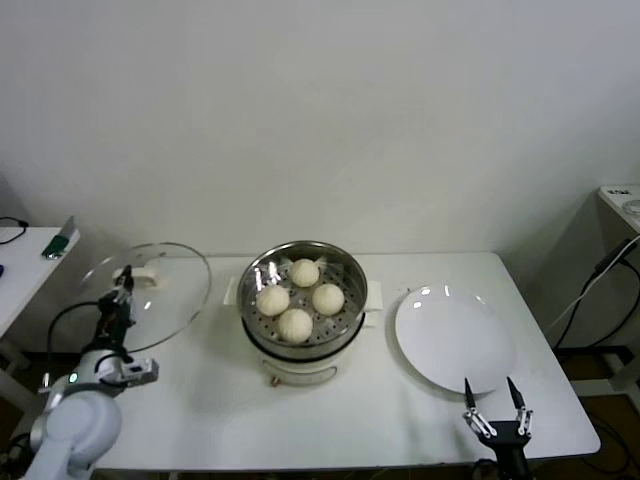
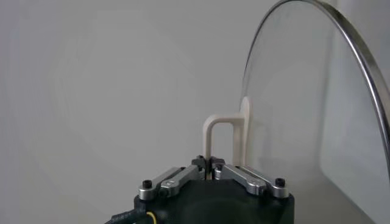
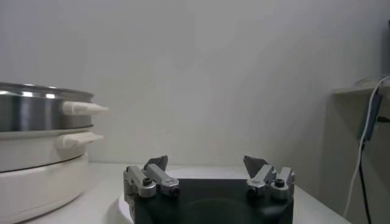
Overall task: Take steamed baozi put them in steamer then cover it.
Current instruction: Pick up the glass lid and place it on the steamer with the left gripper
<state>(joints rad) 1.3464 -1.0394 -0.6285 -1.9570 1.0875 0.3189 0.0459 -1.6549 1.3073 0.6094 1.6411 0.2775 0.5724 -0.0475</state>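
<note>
Four cream-white baozi (image 1: 298, 297) sit in the steel steamer (image 1: 257, 275) on its cream-white pot base at the table's middle; the steamer also shows in the right wrist view (image 3: 36, 115). My left gripper (image 1: 124, 292) is shut on the bar handle of the clear glass cover (image 1: 175, 290) and holds it tilted above the table's left end, left of the steamer. In the left wrist view the gripper (image 2: 210, 165) pinches the handle (image 2: 225, 131), with the cover (image 2: 317, 109) standing behind it. My right gripper (image 1: 492, 395) is open and empty near the front right edge; it also shows in its own wrist view (image 3: 207, 167).
A flat white plate (image 1: 452, 335) lies right of the steamer, just behind my right gripper. A side table (image 1: 25, 260) with a small object stands at the far left. A cable (image 1: 590, 290) hangs at the far right.
</note>
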